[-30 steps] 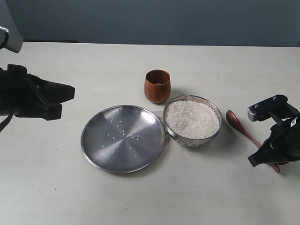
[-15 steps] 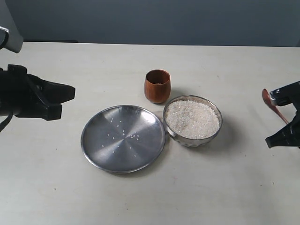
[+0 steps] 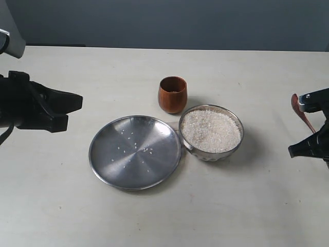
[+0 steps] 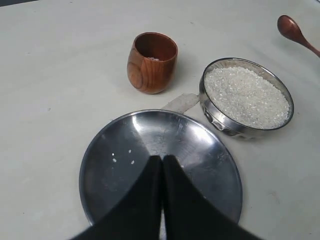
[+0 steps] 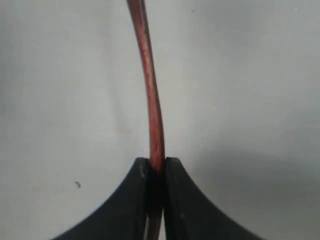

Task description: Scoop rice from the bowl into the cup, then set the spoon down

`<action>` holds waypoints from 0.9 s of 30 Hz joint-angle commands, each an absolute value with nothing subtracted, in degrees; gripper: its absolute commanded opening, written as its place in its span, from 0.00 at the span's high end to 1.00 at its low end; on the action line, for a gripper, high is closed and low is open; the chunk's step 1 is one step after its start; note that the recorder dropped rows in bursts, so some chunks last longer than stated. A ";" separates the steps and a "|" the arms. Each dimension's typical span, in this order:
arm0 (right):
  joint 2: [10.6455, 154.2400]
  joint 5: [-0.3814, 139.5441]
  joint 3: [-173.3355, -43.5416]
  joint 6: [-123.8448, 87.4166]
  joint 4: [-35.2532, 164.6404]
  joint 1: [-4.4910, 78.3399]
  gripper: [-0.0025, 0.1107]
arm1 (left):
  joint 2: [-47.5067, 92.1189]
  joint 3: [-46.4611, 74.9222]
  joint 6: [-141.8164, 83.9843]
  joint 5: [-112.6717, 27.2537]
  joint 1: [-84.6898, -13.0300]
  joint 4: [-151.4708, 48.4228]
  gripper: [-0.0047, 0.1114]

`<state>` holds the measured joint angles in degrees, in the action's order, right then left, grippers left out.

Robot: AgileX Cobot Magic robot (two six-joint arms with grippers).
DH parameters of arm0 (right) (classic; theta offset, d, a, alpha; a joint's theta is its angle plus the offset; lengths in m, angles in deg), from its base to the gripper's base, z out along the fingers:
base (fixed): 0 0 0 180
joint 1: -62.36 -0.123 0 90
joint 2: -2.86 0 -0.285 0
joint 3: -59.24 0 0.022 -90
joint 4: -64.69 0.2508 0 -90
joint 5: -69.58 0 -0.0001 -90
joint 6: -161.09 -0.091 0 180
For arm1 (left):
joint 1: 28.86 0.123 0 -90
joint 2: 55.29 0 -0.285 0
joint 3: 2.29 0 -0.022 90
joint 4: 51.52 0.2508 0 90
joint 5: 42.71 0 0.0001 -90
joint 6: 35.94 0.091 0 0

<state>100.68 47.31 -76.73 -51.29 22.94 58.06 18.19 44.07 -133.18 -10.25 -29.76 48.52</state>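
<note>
The steel bowl (image 3: 234, 145) stands mid-table, heaped with white rice (image 3: 211, 130). The wooden cup (image 3: 172, 94) is just behind it to the left, upright. My right gripper (image 3: 314, 134) is at the far right edge, well away from the bowl, shut on the spoon (image 3: 297, 104). In the right wrist view the slim handle (image 5: 150, 90) runs out from between the closed jaws of the right gripper (image 5: 157, 162); the spoon's head is out of that view. My left gripper (image 4: 162, 159) is shut and empty, hovering over the plate (image 4: 125, 140). The cup (image 4: 152, 62), rice (image 4: 247, 95) and spoon head (image 4: 288, 26) lie beyond it.
A wide flat steel plate (image 3: 135, 151) with a few stray grains touches the bowl's left side. My left gripper (image 3: 74, 105) hangs at the left of the table. A dark wall runs behind the table's far edge.
The spoon lay on the table right of the bowl with my right gripper at its handle; now it is lifted and carried to the right edge. The left arm has not moved.
</note>
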 commanded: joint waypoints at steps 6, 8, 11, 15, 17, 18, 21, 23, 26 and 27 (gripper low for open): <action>99.60 47.48 -76.99 -38.33 31.37 50.32 0.98 | 18.39 43.61 -133.21 -9.67 -30.15 48.42 0.96; 99.37 45.59 -76.99 -38.33 29.16 49.44 0.98 | 18.39 43.61 -133.21 -9.67 -30.15 48.42 0.96; 99.37 42.45 -77.09 -41.70 26.06 49.05 0.98 | 18.39 43.61 -133.21 -9.67 -30.15 48.42 0.96; 99.37 39.26 -77.69 -43.14 25.02 48.94 0.98 | 18.39 43.61 -133.21 -9.53 -30.15 48.42 0.96; 99.25 38.83 -78.19 -43.14 25.25 48.91 0.98 | 18.39 43.61 -133.21 -9.53 -30.15 48.42 0.96; 99.25 38.83 -78.19 -43.14 25.40 48.91 0.98 | 18.39 43.61 -133.21 -9.53 -30.15 48.42 0.96; 99.25 39.42 -78.19 -43.14 25.63 48.91 0.98 | 18.39 43.61 -133.21 -9.53 -30.15 48.42 0.96; 99.25 40.26 -78.19 -43.14 25.76 48.91 0.98 | 18.39 43.61 -133.21 -9.53 -30.15 48.42 0.96; 99.25 41.99 -78.19 -43.14 25.76 48.91 0.98 | 18.39 43.61 -133.21 -9.53 -30.15 48.42 0.96; 99.25 42.55 -78.19 -43.02 25.76 48.91 0.98 | 18.39 43.61 -133.21 -9.53 -30.15 48.42 0.96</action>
